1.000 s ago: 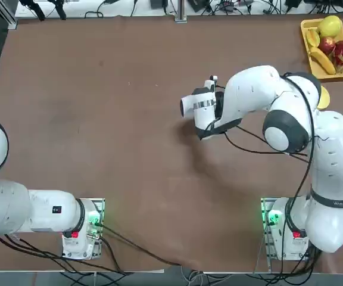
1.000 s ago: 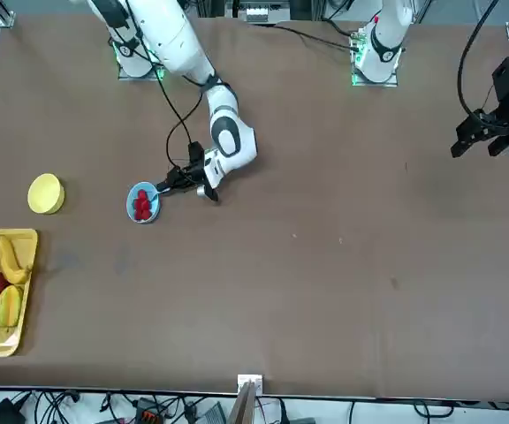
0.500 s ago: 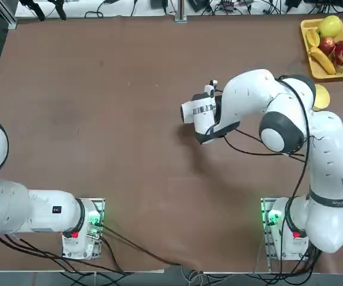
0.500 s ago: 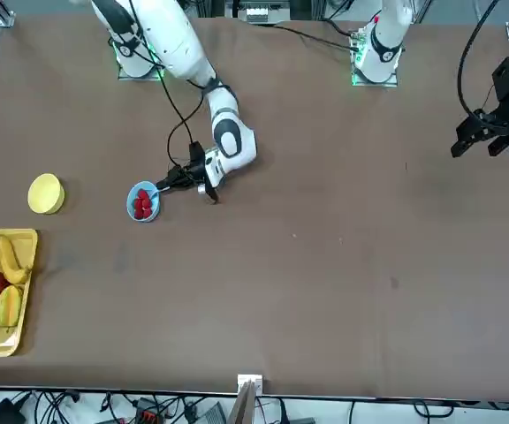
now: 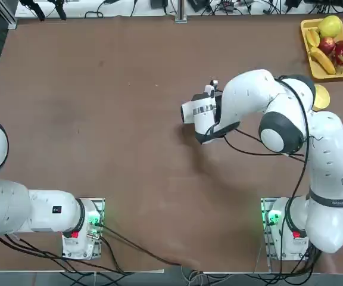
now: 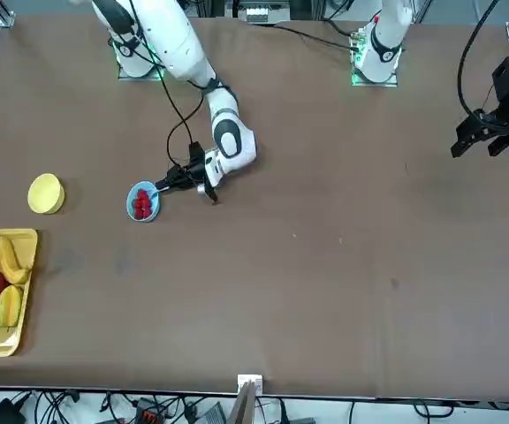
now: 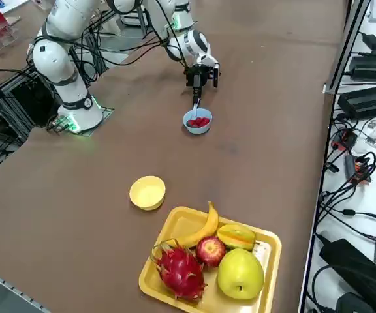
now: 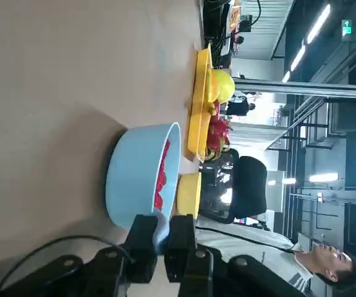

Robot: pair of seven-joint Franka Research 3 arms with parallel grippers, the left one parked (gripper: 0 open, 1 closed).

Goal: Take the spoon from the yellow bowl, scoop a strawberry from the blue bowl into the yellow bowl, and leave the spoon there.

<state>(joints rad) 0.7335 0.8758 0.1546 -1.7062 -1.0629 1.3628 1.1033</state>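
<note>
Here, the brown table point(image 6: 343, 265) lies largely bare around one yellow tray of fruit point(image 7: 266, 251) near its corner, one yellow bowl point(image 7: 147, 193) and one blue bowl point(image 7: 198, 124) of strawberries point(image 7: 199, 121). Overhead, the right arm hides the blue bowl, which the front camera shows at nine o'clock from the right gripper point(image 6: 162, 185), fingers clenched on the spoon point(image 7: 196, 104) reaching over its rim.

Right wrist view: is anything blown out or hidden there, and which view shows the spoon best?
Right wrist view: ceiling lights glare bright behind the blue bowl; the shut right pincer hides most of the spoon. Right side view: spoon shows clearly, its tip at the bowl. Top view: the arm covers the bowl.
</note>
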